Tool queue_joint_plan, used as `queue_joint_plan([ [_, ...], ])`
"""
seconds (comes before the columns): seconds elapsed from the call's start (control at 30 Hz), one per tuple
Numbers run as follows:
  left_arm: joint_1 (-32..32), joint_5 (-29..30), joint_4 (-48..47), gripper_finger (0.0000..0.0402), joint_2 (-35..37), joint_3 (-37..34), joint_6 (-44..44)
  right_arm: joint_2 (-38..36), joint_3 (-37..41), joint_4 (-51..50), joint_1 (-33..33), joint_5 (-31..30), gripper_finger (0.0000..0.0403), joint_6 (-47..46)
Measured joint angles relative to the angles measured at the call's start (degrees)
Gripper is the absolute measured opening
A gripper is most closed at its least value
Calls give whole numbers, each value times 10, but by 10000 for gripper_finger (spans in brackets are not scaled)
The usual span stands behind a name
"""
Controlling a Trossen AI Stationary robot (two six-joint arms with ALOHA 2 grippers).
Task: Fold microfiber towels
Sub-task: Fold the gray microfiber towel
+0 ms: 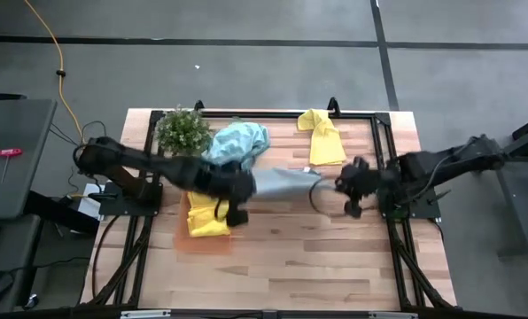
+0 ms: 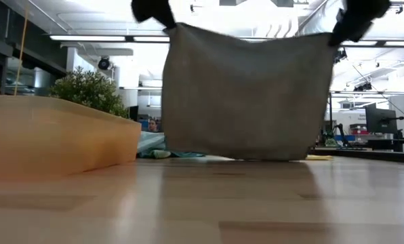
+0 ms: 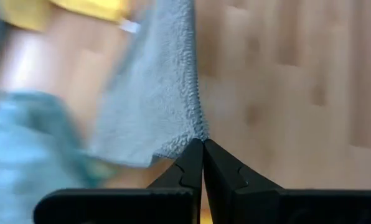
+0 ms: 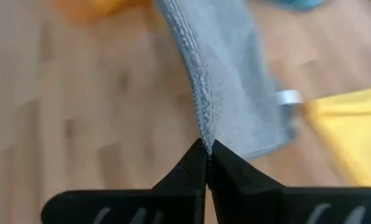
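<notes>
Our left pincer [image 1: 237, 215] and right pincer [image 1: 353, 209] each pinch a corner of the grey towel [image 1: 286, 183], hanging mid-frame over the tabletop [image 1: 317, 266].

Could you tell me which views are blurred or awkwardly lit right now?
Low view: bright ceiling lights backlight the hanging grey towel. Left wrist view: the blue-teal towel is smeared. Right wrist view: the yellow towel is soft. High view: evenly lit.

No writing, brand, number or sign can be read anywhere in these views. The grey towel [image 4: 229, 81] carries a small white tag [image 4: 289, 97] at its edge just beside the yellow towel [image 4: 353, 127], but the tag shows no legible print.
</notes>
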State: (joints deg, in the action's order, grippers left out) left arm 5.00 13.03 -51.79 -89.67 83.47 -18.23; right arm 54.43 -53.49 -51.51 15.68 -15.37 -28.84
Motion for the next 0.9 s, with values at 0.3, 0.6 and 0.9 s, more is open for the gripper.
queue_joint_plan([
  [0.3,117,-55,232,0,0,-169,-209,80,83,142,161,96,0,-150],
  [0.6,125,-46,263,0,0,-209,-238,165,87,181,229,98,0,-248],
  [0.9,99,2,239,0,0,-254,-311,197,87,179,158,12,0,-267],
])
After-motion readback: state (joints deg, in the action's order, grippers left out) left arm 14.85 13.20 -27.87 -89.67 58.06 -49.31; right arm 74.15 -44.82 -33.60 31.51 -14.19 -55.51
